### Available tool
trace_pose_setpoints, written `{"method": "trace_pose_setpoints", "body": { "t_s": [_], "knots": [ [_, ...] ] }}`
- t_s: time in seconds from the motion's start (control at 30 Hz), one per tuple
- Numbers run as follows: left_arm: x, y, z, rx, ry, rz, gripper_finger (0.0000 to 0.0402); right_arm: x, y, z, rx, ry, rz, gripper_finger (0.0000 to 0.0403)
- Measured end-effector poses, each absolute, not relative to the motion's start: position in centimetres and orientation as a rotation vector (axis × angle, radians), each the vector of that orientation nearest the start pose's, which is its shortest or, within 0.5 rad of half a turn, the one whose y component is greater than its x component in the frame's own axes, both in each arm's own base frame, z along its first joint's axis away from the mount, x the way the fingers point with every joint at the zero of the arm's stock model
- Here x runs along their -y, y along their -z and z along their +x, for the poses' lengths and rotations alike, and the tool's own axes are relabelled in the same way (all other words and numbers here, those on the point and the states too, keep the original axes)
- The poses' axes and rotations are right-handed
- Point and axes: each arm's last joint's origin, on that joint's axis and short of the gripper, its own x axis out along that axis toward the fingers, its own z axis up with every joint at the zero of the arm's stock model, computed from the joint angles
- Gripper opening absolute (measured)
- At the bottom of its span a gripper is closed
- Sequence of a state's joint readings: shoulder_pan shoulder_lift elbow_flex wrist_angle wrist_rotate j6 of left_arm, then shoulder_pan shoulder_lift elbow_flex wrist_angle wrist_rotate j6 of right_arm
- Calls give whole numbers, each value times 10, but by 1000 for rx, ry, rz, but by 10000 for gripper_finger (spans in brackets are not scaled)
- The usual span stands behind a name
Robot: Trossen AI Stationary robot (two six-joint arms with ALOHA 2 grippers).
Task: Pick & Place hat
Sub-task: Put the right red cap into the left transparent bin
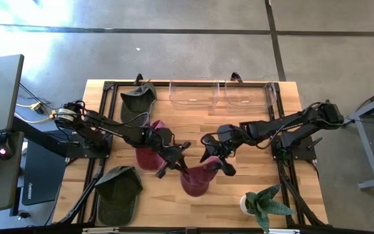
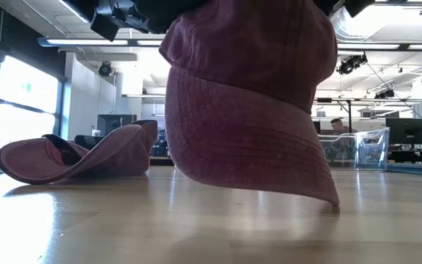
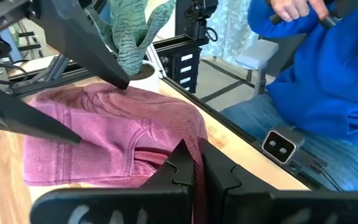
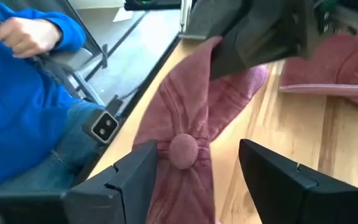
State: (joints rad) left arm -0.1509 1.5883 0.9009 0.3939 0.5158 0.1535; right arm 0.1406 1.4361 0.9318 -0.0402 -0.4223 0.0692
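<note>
My left gripper [image 1: 182, 151] is pinched onto the edge of the maroon fabric cap [image 1: 197, 177] at the table's front middle (its brim down); my right gripper [image 1: 216, 161] stands spread over its button-topped crown.

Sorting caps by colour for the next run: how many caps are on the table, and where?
4. Dark green cap at the far left by the clear bins; olive green cap near left; maroon cap centre-left; maroon cap centre, between both grippers. None appear hidden.
</note>
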Motion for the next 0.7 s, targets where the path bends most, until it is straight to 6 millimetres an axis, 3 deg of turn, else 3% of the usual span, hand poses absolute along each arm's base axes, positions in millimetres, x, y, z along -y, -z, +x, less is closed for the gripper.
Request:
{"method": "trace_pose_setpoints", "body": {
  "t_s": [0.23, 0.53, 0.7],
  "knots": [
    [64, -231, 336, -248, 632, 101, 1, -58, -251, 302, -572, -641, 178, 171],
    [59, -232, 335, -278, 467, 130, 12, -59, -251, 301, -578, -683, 206, 18],
    [48, -232, 323, -483, 301, 206, 60, -53, -252, 303, -584, -600, 251, 31]
  ]
}}
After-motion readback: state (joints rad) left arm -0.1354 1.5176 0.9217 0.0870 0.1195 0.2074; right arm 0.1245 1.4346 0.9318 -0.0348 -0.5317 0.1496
